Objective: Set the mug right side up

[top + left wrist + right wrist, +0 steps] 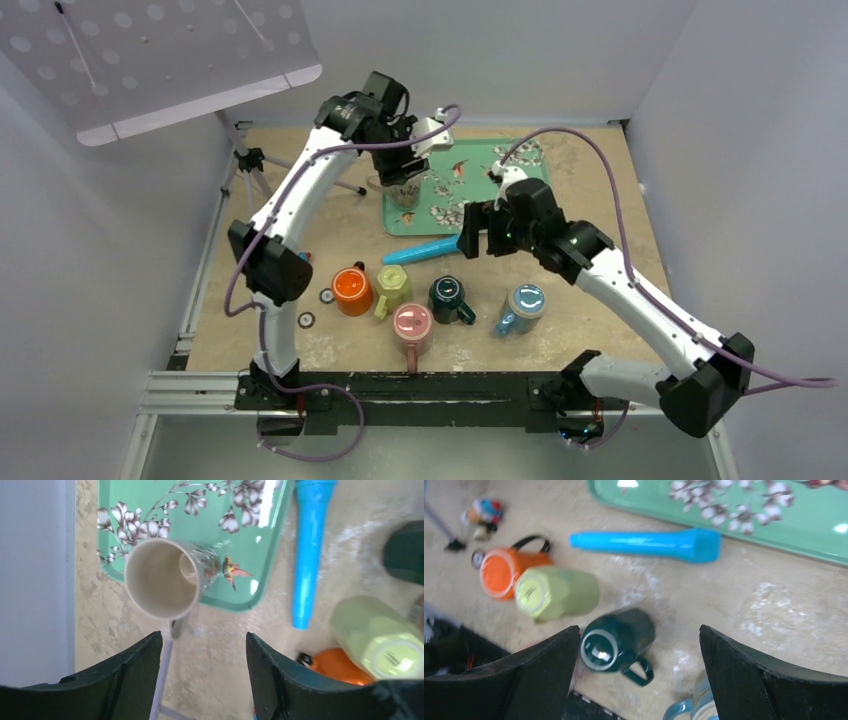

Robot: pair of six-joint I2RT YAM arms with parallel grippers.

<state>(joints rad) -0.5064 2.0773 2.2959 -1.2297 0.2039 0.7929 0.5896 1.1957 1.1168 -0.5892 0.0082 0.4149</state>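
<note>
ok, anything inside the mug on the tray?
Nothing visible: the mug shows bare cream inside, down to its base. In the top view the left hand covers most of it.

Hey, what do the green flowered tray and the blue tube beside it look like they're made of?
Green tray: probably glossy melamine or lacquered metal, cannot tell which; bright glare patches sit on its printed floral surface. Blue tube: likely smooth moulded plastic, with even colour and a soft sheen.
</note>
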